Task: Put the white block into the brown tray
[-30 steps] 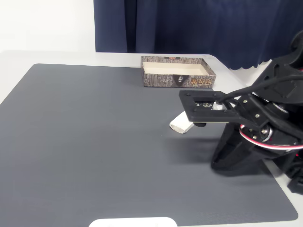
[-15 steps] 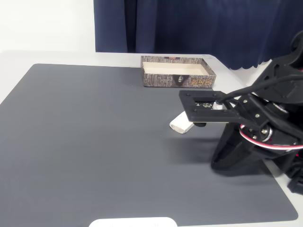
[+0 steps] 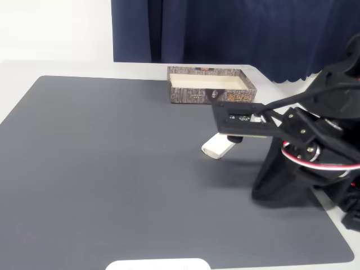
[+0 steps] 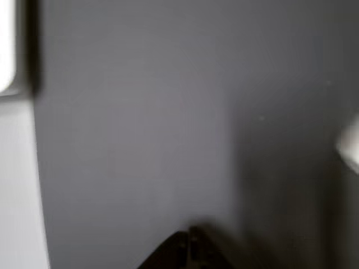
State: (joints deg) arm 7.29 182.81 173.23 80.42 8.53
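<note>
Centre-right of the fixed view, the end effector (image 3: 235,138) hangs to the near right of the white block (image 3: 216,147), grip state impossible to tell, apparently readying a carry to the brown tray (image 3: 211,93) upper centre.

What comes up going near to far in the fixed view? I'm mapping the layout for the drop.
White plate at the near edge → white block on the grey mat → brown tray → dark blue curtain.
</note>
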